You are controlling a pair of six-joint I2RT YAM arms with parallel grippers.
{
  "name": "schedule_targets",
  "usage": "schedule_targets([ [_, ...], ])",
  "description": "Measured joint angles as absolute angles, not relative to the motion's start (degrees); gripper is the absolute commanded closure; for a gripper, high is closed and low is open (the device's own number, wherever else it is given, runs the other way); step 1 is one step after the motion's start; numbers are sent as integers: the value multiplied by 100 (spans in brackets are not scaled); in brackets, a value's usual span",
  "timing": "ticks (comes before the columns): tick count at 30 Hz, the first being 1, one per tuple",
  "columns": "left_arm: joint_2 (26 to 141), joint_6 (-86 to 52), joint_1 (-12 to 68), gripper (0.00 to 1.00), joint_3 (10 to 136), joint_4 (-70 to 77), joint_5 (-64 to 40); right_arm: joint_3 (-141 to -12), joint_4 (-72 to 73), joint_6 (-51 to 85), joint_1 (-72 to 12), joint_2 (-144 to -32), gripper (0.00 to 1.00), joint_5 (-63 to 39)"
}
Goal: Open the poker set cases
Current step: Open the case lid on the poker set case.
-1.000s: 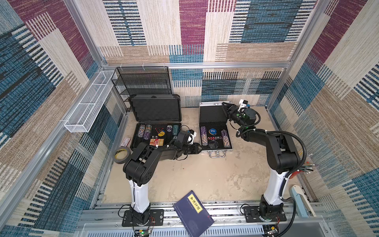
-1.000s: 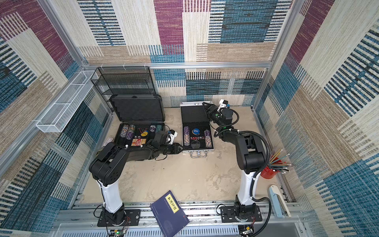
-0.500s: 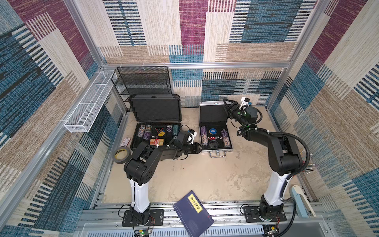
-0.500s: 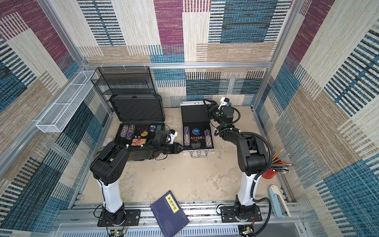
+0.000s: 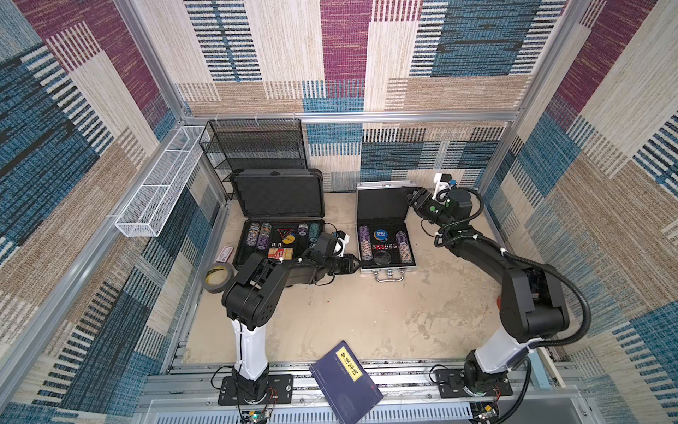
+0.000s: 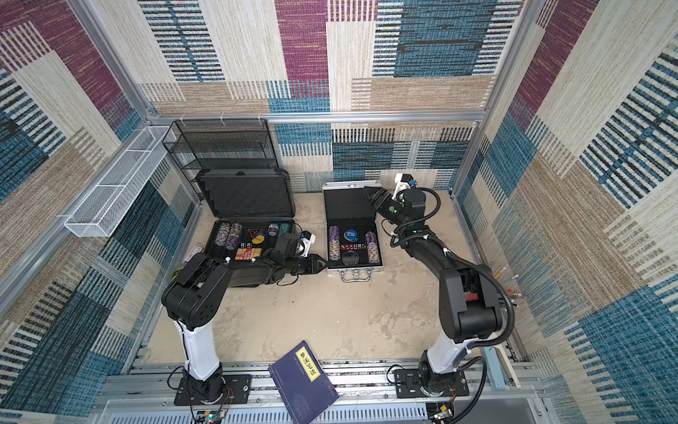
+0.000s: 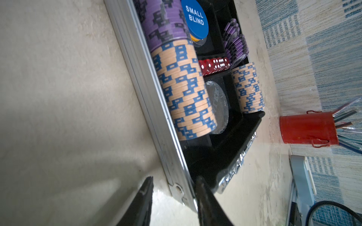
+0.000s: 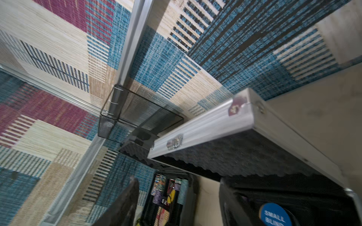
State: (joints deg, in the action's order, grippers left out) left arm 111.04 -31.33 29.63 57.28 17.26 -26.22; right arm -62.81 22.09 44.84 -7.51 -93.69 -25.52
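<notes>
Silver case [image 5: 383, 205]: lid upright near surface's [image 5: 367, 312] back edge, left of right pincer [image 5: 410, 198], jaws apart; left pincer [image 5: 355, 263], apart, straddles case's front-left corner.

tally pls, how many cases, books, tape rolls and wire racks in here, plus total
cases: 2, dark case and silver case
book: 1
tape roll: 1
wire racks: 2, black rack and white rack
total: 6
</notes>
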Motion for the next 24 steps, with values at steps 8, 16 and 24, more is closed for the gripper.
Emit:
schedule_targets([
  [8, 11227, -3131, 2963, 67, 5881, 1712, -2633, -5140, 469, 3006, -749, -8541, 43, -1382],
  [16, 11443, -3109, 2963, 72, 6123, 1706, -2740, -4383, 220, 2845, -716, -8670, 52, -1081],
  [24, 11620, -3072, 2956, 73, 6357, 1621, -2801, -4285, 469, 3024, -690, -9133, 59, -1256],
])
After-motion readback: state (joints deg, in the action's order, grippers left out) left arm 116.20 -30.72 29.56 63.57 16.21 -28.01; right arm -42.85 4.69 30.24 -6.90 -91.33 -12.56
